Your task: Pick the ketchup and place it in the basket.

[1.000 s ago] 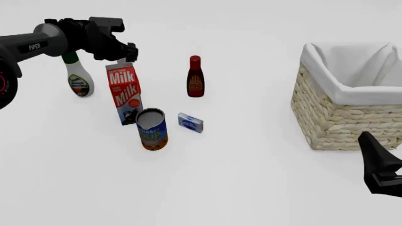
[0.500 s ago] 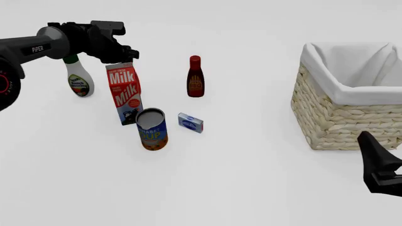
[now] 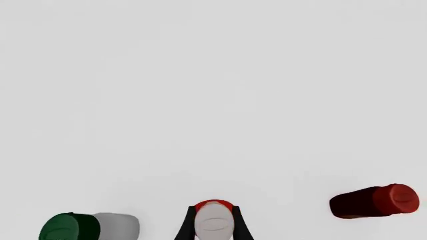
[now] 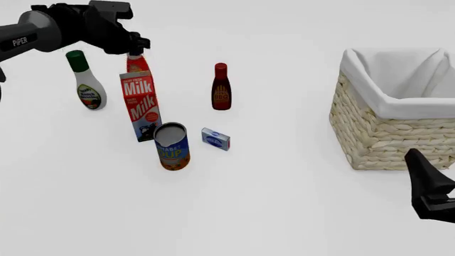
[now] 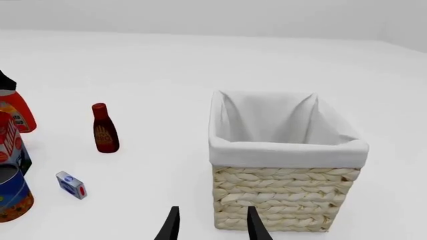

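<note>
two fingers of the left gripper [image 3: 213, 227] are clamping the ketchup [image 4: 136, 63] by its cap, holding it up behind the milk carton [image 4: 142, 105], so it's clearing the clutter. basket [image 4: 376, 133] is sitting well off at 3 o'clock. right gripper [image 5: 210, 225] is idling, fingers apart.

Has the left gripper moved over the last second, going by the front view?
Yes. The left gripper has risen: it was level with the milk carton's top, and now sits above it, closed around the ketchup cap.
</note>
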Controlling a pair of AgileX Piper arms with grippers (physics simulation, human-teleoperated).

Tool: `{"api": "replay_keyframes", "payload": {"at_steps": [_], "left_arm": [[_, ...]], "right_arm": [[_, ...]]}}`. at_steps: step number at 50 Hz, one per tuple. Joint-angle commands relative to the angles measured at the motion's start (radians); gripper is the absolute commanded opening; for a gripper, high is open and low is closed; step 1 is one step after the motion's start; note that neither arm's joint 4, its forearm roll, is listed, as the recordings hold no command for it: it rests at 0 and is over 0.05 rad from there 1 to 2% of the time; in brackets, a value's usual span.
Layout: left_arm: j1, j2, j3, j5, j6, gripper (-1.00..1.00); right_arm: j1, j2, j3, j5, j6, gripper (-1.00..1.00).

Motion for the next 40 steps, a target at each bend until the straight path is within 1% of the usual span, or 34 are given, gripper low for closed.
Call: {"api": "replay_keyframes", "payload": {"at_steps": [1, 11, 24, 25, 27, 30, 34, 36, 38, 40], "left_arm": [[0.007, -0.054, -0.029, 0.030, 0.029, -1.00], [0.006, -0.097, -0.025, 0.048, 0.033, -1.00], [0.007, -0.199, 0.013, 0.069, 0.052, -1.00], [0.006, -0.204, 0.012, 0.074, 0.050, -1.00], [0.011, -0.224, 0.013, 0.083, 0.055, -1.00], [0.011, -0.253, 0.016, 0.097, 0.059, -1.00], [0.011, -0.280, 0.016, 0.111, 0.063, -1.00], [0.010, -0.301, 0.014, 0.127, 0.065, -1.00], [0.011, -0.322, 0.007, 0.141, 0.064, -1.00], [-0.004, -0.342, 0.010, 0.155, 0.065, -1.00]], "right_arm": [[-0.001, -0.024, 0.000, 0.017, 0.000, 1.00], [-0.002, -0.045, 0.000, 0.031, -0.006, 1.00], [-0.010, -0.082, 0.000, 0.055, -0.021, 1.00], [-0.014, -0.089, 0.000, 0.060, -0.023, 1.00], [-0.026, -0.157, 0.000, 0.111, -0.038, 1.00], [-0.025, -0.177, -0.009, 0.130, -0.038, 1.00], [-0.013, -0.210, -0.029, 0.169, -0.047, 1.00], [0.019, -0.236, -0.042, 0.193, -0.078, 1.00], [0.020, -0.241, -0.058, 0.190, -0.083, 1.00], [0.052, -0.241, -0.075, 0.198, -0.105, 1.00]]}}
